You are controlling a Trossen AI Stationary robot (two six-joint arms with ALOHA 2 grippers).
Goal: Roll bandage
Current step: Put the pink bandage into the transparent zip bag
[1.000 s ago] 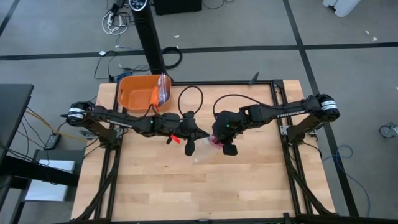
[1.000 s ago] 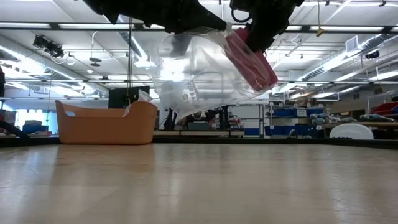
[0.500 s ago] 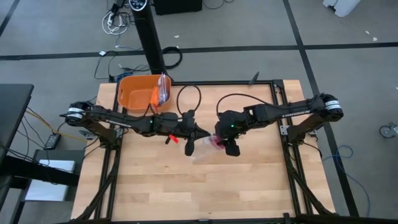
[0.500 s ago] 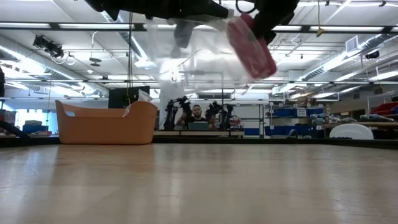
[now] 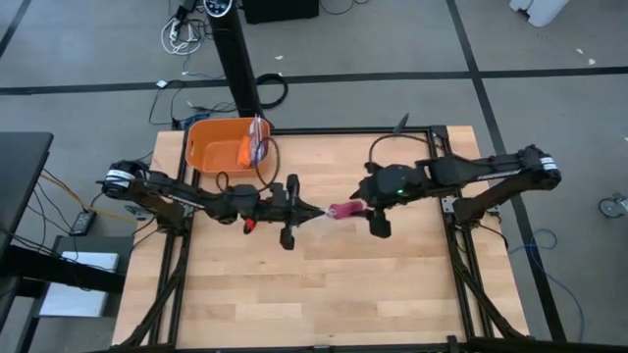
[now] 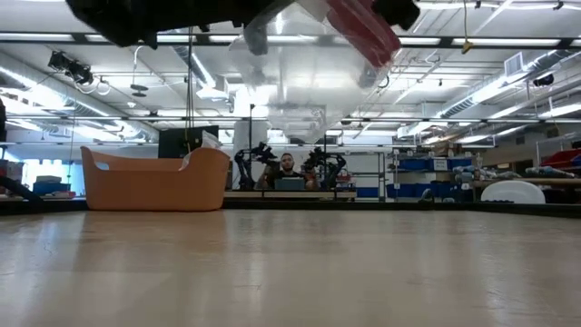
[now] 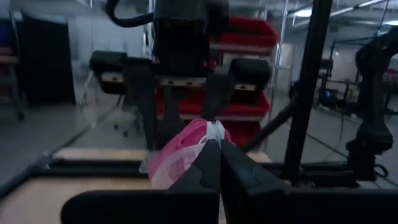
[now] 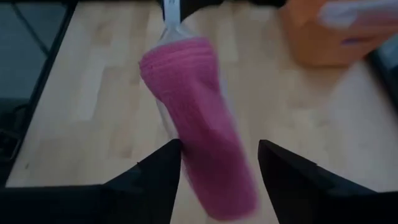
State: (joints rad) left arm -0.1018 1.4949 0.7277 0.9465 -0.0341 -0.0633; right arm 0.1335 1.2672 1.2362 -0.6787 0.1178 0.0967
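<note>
- Here, above the middle of the wooden table [image 5: 324,284], the left gripper [image 5: 299,211] hangs in the air with its fingers [image 7: 214,165] pressed together, pinching the edge of a clear plastic bag [image 6: 304,86].
- In the left wrist view the pinched point is a small white tab of the bag, squeezed right at the fingertips, with pink showing just behind it.
- The bandage [image 5: 345,210] is a magenta-pink compact roll; it sits inside the bag, held up off the table between the two grippers.
- From the low view the bag hangs well clear of the tabletop, and the bandage [image 6: 363,27] lies tilted at the bag's upper part, near the dark arm parts at the top edge.
- The right gripper [image 5: 365,208] is just beside the bandage's far end; its fingers [image 8: 155,177] are spread, one on each side of the roll [image 8: 199,137].
- Whether those spread fingers touch the roll cannot be told; the right wrist view shows a gap on at least one side.
- An orange tub [image 5: 218,147] stands at the table's back left corner, well apart from both grippers, with some packaged item leaning at its right edge.
- A person [image 6: 288,169] sits in the room beyond the table, seen in the low view.
</note>
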